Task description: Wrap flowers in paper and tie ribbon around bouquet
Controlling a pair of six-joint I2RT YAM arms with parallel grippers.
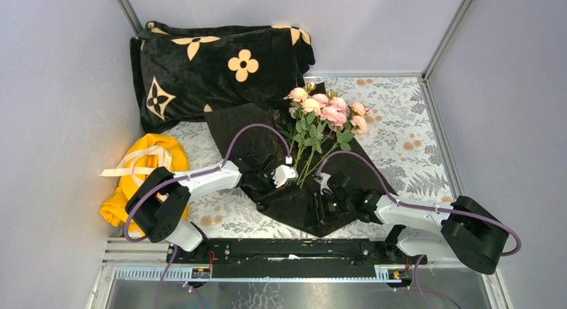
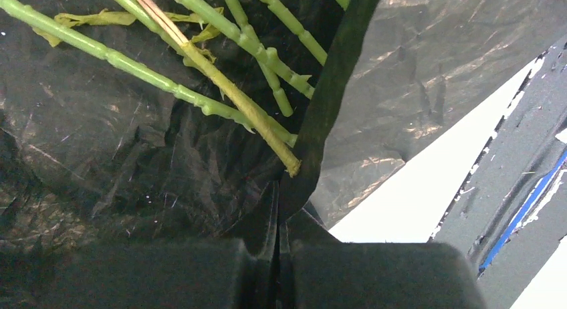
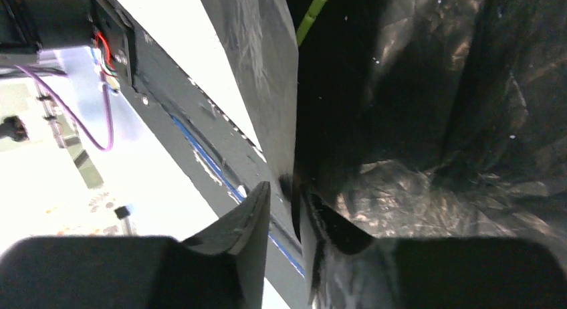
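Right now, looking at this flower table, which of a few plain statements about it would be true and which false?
1. The flowers lie on the black paper. True.
2. The ribbon is tied round the stems. False: it lies on the yellow cloth, off to the left of the paper.
3. The left arm's jaws are shut on the paper's edge. True.
4. The paper is wrapped round the flowers. False: the stems lie uncovered on top of it.

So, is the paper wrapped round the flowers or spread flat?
Spread: the paper lies open under the flowers, not folded over them; left hand pinches one edge.
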